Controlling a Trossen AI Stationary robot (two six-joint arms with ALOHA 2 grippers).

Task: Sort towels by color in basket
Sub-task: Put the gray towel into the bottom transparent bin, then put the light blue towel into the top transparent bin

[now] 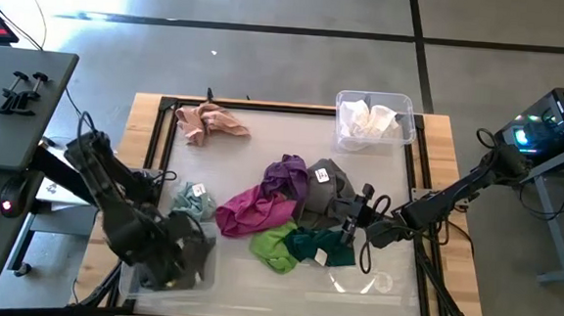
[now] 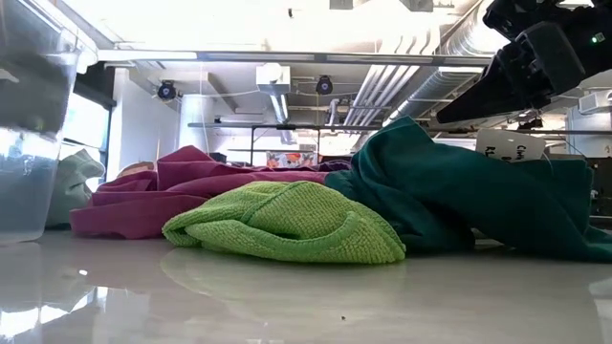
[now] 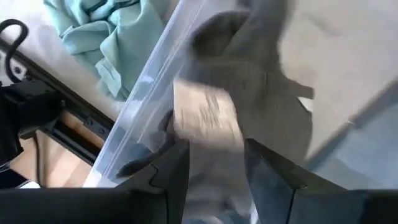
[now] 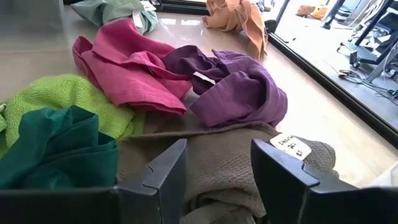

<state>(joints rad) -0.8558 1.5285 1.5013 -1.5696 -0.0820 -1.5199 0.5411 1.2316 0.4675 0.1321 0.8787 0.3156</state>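
Towels lie heaped mid-table: peach (image 1: 211, 122) at the far left, pale teal (image 1: 193, 202), magenta (image 1: 257, 213), purple (image 1: 286, 176), a grey one (image 1: 327, 190), lime green (image 1: 275, 248) and dark green (image 1: 318, 246). My right gripper (image 4: 217, 174) is open over the grey towel (image 4: 230, 162), next to its white tag (image 4: 291, 145). My left gripper (image 3: 214, 174) is open over a clear bin (image 3: 149, 93) at the near left. A second grey towel (image 3: 261, 81) with a tag (image 3: 205, 115) shows blurred between its fingers, inside that bin. My left gripper has the second grey towel between its open fingers, coming from above into the bin; I cannot tell whether the fingers touch it. My right gripper hangs above the grey towel on the table, with no fold between its fingers.
A clear bin (image 1: 373, 119) at the far right holds white towels. Another clear bin (image 1: 363, 281) sits at the near left. A black frame (image 1: 160, 141) borders the table. In the low view the lime towel (image 2: 287, 225) and the dark green towel (image 2: 459, 191) lie nearest.
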